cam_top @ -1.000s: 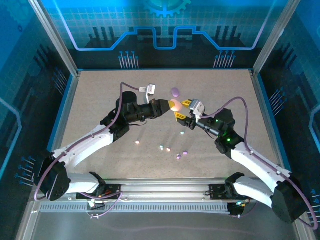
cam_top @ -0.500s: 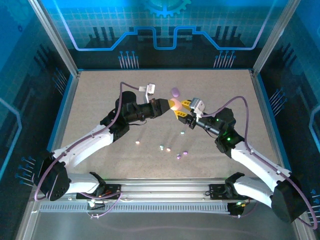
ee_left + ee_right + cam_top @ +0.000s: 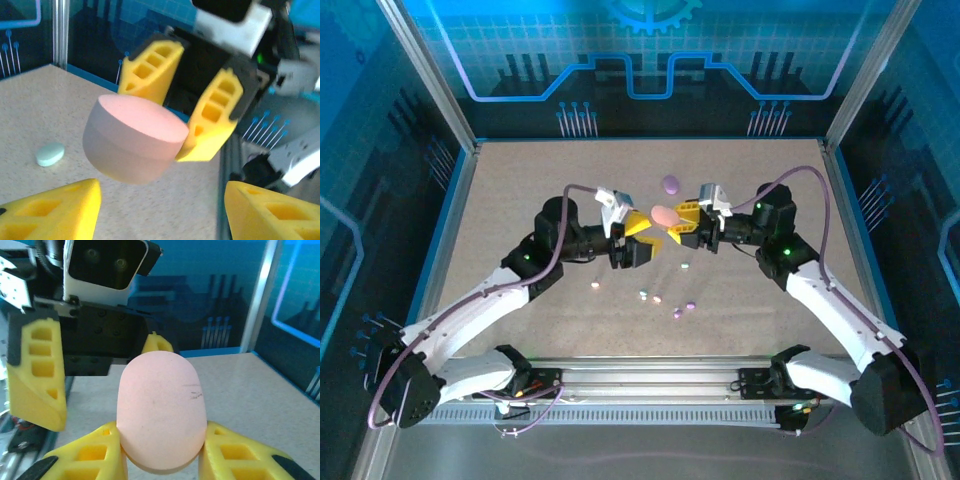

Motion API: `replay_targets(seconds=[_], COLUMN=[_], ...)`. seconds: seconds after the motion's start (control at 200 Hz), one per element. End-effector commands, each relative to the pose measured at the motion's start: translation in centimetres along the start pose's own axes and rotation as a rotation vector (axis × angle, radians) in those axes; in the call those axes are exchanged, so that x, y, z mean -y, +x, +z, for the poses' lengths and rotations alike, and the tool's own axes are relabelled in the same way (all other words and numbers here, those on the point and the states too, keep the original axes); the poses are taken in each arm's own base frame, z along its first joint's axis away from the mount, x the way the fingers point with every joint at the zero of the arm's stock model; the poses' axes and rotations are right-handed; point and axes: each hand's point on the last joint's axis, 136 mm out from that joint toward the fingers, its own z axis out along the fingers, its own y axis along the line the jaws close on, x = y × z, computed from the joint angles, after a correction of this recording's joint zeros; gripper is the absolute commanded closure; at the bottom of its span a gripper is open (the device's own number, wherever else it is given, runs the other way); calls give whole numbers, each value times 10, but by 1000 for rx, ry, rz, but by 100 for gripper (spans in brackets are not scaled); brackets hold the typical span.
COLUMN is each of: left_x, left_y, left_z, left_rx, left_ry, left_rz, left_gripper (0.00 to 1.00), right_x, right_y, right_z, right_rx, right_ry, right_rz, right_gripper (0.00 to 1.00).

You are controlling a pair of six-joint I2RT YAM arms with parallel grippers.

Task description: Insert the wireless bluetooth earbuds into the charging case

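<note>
The earbuds (image 3: 656,299) lie loose on the table (image 3: 520,200), strung out in front of the two arms, too small for their shapes to be made out. One mint earbud (image 3: 50,154) lies apart from the rest, blurred in the left wrist view. Above them, off the surface, the pink case (image 3: 665,214) is pinched between the yellow fingers of the right gripper (image 3: 678,220). Its lower end shows between those fingers in the right wrist view, and a few faint dark marks show on its face. The left gripper (image 3: 642,238) stands just beside it, jaws spread wide and holding nothing, one finger mostly hidden behind the case. A purple case (image 3: 670,184) rests farther back.
</note>
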Motion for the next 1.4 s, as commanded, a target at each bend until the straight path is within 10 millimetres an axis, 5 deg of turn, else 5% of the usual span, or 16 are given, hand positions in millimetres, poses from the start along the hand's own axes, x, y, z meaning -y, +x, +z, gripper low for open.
replay_targets(seconds=[0.0, 0.755, 1.396], left_x=[9, 26, 25], left_y=[0, -15, -3], left_z=[-3, 5, 8], left_rx=[11, 24, -45], left_ry=[48, 184, 204], left_rz=[282, 202, 189], left_gripper=[33, 42, 66], right_x=[-18, -24, -24], right_y=[-7, -5, -11], right_z=[-3, 2, 3], right_rx=[-10, -30, -6], right_ry=[-114, -168, -142], right_rz=[-3, -34, -20], right_gripper=[66, 65, 62])
